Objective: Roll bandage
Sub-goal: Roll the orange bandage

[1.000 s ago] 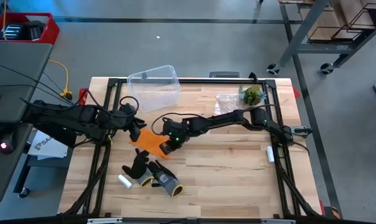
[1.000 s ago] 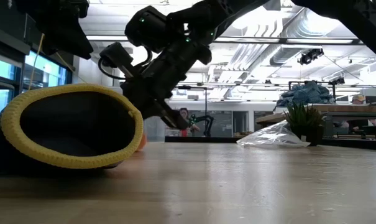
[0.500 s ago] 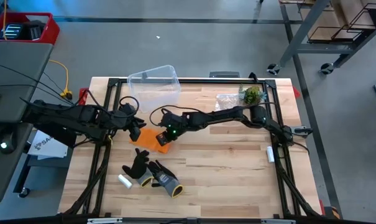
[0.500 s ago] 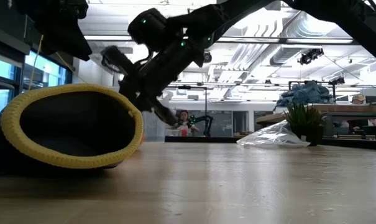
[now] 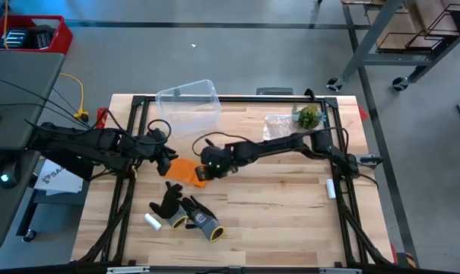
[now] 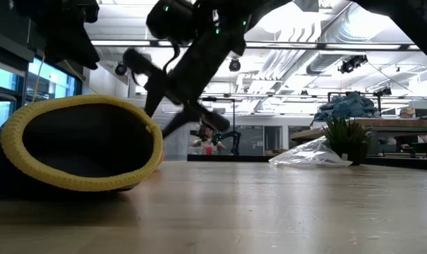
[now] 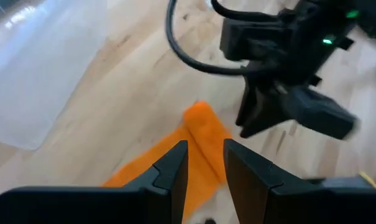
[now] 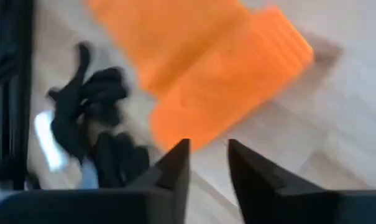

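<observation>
At the left of the wooden counter, the left gripper is held high over the flat end of the bright orange stretchy fabric bandage. In its own wrist view the jaws stand a little apart with the orange strip lying beneath them; they do not press the fabric down but merely hover over it.

The bandage lies on the counter between the two grippers, part flat band and part loose roll; the rolled end shows as a stubby ridge at the far end of the strip.

Just right of it, the right gripper sits at the rolled end. In the low view its jaws are spread and hold nothing, lifted clear of the counter, and in its wrist view the roll lies just ahead of the fingertips, not between them.

The step in hand looks like a re-grip between turns: the roll is started but most of the strip is still flat. The next move probably calls for the right jaws to close on the rolled end again and turn it toward the left gripper, while that end of the band is kept taut so that the roll does not slacken.
</observation>
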You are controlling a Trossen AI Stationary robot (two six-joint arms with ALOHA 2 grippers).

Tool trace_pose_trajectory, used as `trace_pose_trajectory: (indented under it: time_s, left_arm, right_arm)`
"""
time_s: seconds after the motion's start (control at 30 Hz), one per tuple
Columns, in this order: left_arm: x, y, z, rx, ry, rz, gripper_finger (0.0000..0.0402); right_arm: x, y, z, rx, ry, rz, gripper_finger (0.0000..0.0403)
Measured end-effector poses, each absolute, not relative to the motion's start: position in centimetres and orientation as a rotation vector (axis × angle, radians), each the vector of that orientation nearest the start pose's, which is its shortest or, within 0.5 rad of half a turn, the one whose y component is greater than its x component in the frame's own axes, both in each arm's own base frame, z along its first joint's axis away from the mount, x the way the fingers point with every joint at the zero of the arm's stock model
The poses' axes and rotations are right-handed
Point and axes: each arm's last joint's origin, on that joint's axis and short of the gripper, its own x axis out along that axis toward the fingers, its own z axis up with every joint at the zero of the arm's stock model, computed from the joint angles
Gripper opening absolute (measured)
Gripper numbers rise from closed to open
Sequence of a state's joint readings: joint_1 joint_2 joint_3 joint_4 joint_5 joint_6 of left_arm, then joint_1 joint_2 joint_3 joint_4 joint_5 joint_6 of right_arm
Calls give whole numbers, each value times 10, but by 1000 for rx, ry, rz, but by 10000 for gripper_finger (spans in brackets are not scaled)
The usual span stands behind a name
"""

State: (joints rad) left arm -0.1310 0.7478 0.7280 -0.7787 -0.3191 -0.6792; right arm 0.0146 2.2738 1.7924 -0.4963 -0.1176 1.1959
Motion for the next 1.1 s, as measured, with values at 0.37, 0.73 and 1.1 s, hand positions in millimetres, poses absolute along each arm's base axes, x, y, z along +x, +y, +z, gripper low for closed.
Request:
trace_pose_trajectory:
  time_s: [0.37, 0.73, 1.1]
  left_arm:
    - [137, -10, 267, -492, 737, 398, 99]
    - [136, -11, 266, -512, 761, 376, 99]
    - [135, -10, 265, -494, 765, 406, 99]
  right_arm:
    - [498, 1, 159, 1376, 759, -639, 237]
    - [503, 4, 133, 1519, 812, -662, 238]
    - [501, -2, 132, 1451, 828, -672, 84]
